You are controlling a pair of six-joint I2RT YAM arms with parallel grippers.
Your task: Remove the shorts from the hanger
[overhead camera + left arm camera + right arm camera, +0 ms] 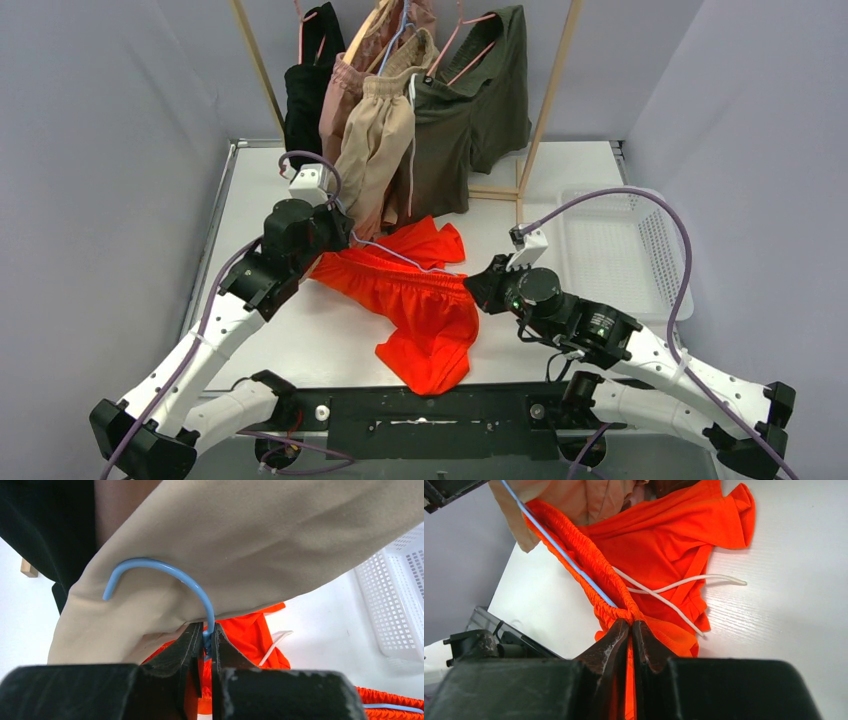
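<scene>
The bright orange shorts (425,310) are held up above the white table, still on a light blue wire hanger (165,572) whose bar runs along the gathered waistband (574,560). My left gripper (335,228) is shut on the hanger's neck (207,639), with the hook curving up against the beige shorts (240,540). My right gripper (478,285) is shut on the orange waistband (630,616) at its right end. A white drawstring (674,587) trails over the orange fabric. Beige (375,150), dusty pink (338,95) and dark olive green (465,115) shorts hang on the rack behind.
A wooden rack (555,80) stands at the back of the table (260,330), with a black garment (305,100) at its left. A white perforated basket (615,245) sits at the right, also in the left wrist view (395,605). Grey walls close both sides.
</scene>
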